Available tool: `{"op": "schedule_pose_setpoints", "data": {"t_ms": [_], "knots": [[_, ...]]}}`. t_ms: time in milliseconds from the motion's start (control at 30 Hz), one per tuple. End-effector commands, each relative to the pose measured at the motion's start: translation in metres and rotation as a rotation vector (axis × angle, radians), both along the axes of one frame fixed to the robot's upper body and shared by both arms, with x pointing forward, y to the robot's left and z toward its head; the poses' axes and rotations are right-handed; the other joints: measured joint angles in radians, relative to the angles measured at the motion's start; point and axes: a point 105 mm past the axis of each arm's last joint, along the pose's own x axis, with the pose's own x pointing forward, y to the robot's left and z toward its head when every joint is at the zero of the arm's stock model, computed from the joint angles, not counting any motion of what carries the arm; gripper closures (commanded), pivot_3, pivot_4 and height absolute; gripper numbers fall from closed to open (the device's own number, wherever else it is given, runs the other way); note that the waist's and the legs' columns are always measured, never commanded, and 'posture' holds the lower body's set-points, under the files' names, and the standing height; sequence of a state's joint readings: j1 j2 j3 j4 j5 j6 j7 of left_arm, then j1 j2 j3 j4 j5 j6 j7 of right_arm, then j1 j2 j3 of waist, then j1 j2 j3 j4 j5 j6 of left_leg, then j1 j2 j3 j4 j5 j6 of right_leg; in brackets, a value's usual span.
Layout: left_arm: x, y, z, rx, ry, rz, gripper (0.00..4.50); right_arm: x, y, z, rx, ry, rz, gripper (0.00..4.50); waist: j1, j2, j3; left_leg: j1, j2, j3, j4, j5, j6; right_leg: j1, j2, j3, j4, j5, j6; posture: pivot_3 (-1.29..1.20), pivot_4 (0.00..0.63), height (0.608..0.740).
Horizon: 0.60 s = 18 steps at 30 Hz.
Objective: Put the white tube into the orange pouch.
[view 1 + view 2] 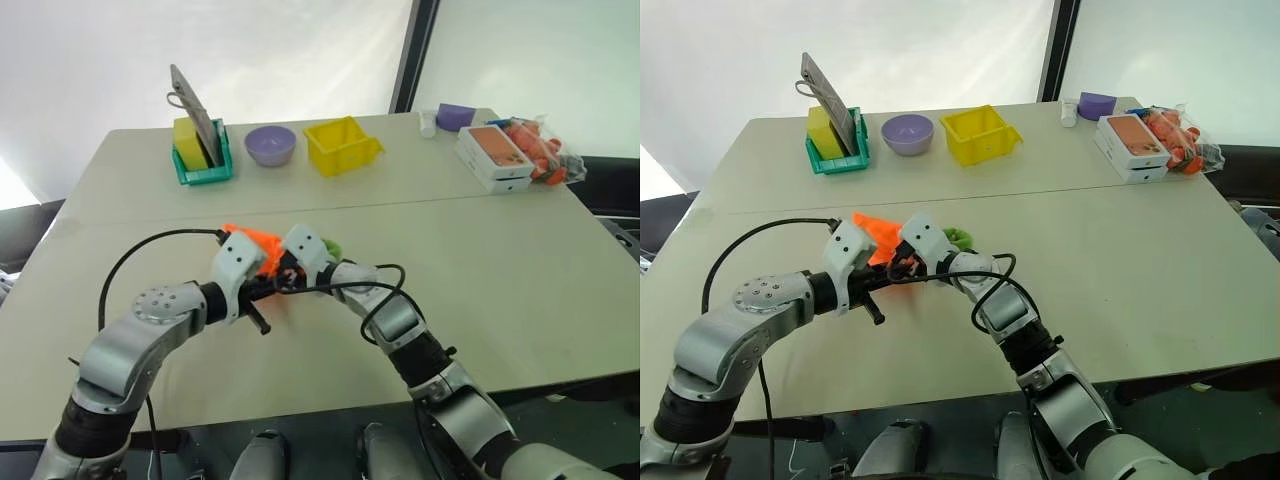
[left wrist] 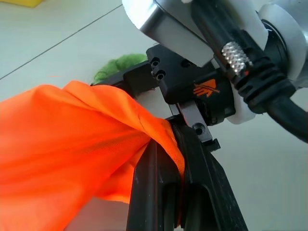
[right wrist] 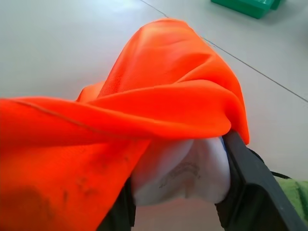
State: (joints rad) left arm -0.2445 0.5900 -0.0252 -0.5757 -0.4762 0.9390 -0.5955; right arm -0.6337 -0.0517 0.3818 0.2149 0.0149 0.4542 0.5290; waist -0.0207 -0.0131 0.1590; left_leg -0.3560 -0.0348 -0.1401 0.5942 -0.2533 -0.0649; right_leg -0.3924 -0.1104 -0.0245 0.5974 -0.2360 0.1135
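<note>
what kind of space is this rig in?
Probably a test or data-collection setup, not a home: a plain table backed by white sheeting, with staged props along the far edge, such as a yellow bin, a purple bowl and a green tray.

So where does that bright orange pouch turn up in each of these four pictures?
Left eye view: orange pouch mid-table, between the two grippers.
Right eye view: same spot.
Left wrist view: orange cloth pinched in the left gripper.
Right wrist view: cloth draped over the white tube.
Shared landmark: green fuzzy ring, beside the pouch.
</note>
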Motion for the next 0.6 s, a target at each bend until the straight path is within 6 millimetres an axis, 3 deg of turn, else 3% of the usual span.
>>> {"op": "schedule_pose_setpoints", "data": {"t_ms": [33, 67, 100, 300, 500, 533, 567, 600], "knots": [[-0.014, -0.003, 0.013, -0.036, -0.032, -0.064, 4.50, -0.015, 0.005, 0.019, 0.045, -0.045, 0.088, 0.78, 0.000, 0.000, 0.000, 0.000, 0.000, 0.000, 0.000, 0.000, 0.000, 0.000, 0.000, 0.000, 0.000, 0.000, 0.000, 0.00, 0.150, 0.740], [-0.015, 0.001, 0.013, -0.043, -0.026, -0.056, 4.50, -0.017, 0.002, 0.021, 0.055, -0.056, 0.095, 0.24, 0.000, 0.000, 0.000, 0.000, 0.000, 0.000, 0.000, 0.000, 0.000, 0.000, 0.000, 0.000, 0.000, 0.000, 0.000, 0.00, 0.150, 0.740], [-0.016, 0.005, 0.014, -0.050, -0.021, -0.048, 4.50, -0.019, -0.001, 0.024, 0.064, -0.062, 0.102, 0.03, 0.000, 0.000, 0.000, -0.001, 0.000, 0.000, 0.000, 0.000, 0.000, 0.000, 0.000, 0.000, 0.000, 0.000, 0.000, 0.00, 0.150, 0.740], [-0.010, 0.037, 0.018, -0.147, 0.005, 0.065, 4.50, -0.050, -0.025, 0.035, 0.111, -0.046, 0.227, 0.03, 0.005, 0.000, 0.000, 0.000, 0.000, 0.000, 0.000, 0.000, 0.000, 0.000, 0.000, 0.000, -0.001, -0.003, -0.001, 0.00, 0.150, 0.740], [-0.010, 0.047, 0.015, -0.275, 0.077, 0.088, 4.50, -0.068, -0.046, 0.021, 0.112, 0.053, 0.267, 0.03, 0.005, 0.000, 0.000, 0.000, 0.000, 0.000, 0.000, 0.000, 0.000, 0.001, 0.000, 0.000, -0.001, -0.004, 0.000, 0.00, 0.150, 0.740], [-0.011, 0.047, 0.014, -0.297, 0.091, 0.088, 4.50, -0.069, -0.047, 0.018, 0.129, 0.093, 0.260, 0.53, 0.004, -0.001, 0.000, 0.000, 0.000, 0.000, 0.000, 0.000, 0.000, 0.001, 0.000, 0.000, -0.001, -0.004, 0.000, 0.00, 0.150, 0.740], [-0.012, 0.046, 0.013, -0.341, 0.114, 0.087, 4.50, -0.070, -0.048, 0.015, 0.138, 0.118, 0.256, 0.76, 0.004, -0.001, 0.000, 0.000, 0.000, 0.000, 0.000, 0.000, 0.000, 0.001, 0.000, 0.000, -0.001, -0.004, 0.000, 0.00, 0.150, 0.740], [-0.012, 0.046, 0.011, -0.371, 0.135, 0.087, 4.50, -0.071, -0.048, 0.011, 0.137, 0.130, 0.248, 1.34, 0.004, 0.000, 0.000, 0.000, 0.000, 0.000, 0.000, 0.000, 0.000, 0.000, 0.000, 0.000, -0.001, -0.004, 0.000, 0.00, 0.150, 0.740]]}}
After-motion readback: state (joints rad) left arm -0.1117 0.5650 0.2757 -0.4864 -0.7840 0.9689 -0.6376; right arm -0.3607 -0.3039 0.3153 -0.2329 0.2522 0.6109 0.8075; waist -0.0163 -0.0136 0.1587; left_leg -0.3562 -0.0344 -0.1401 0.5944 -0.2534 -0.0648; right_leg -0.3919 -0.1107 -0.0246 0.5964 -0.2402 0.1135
